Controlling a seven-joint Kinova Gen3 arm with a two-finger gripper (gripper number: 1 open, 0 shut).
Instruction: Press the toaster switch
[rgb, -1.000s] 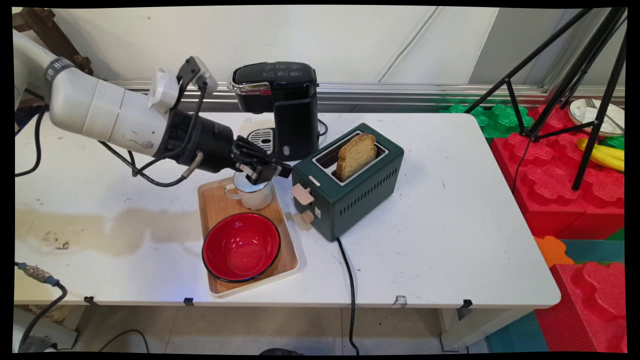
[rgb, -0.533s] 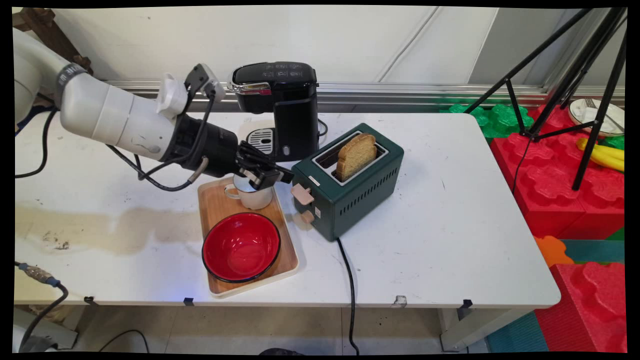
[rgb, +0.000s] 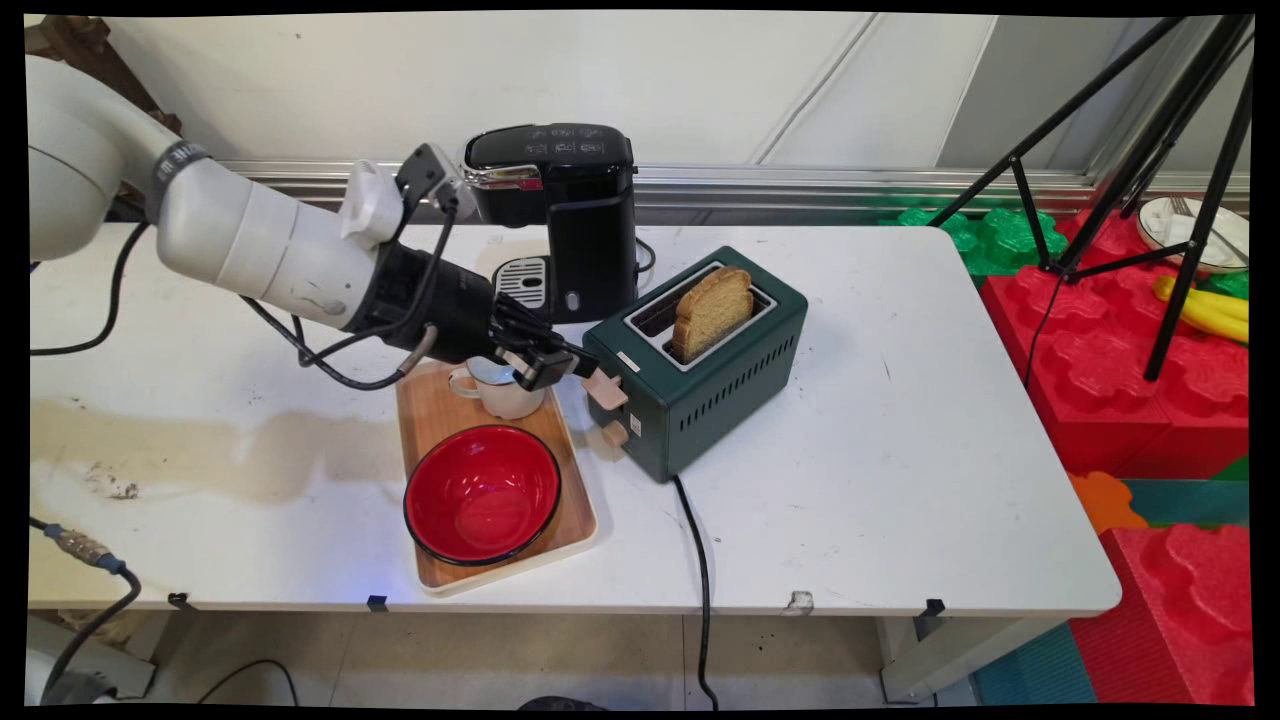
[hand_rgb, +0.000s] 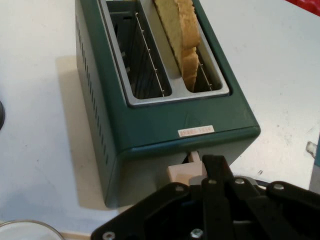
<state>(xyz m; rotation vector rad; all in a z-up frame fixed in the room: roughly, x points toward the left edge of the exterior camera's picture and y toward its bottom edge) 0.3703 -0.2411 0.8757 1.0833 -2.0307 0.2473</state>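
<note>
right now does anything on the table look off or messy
Yes: a brownish stain smears the white table left of the wooden tray. The green toaster holds one bread slice; its other slot is empty. The tool sits at the toaster's lever.

Dark green toaster with pale beige lever just ahead of the black gripper, holding a golden-brown bread slice. Beside the fingers, a white mug and a red, black-rimmed bowl on a light wooden tray. Black coffee machine behind.
</note>
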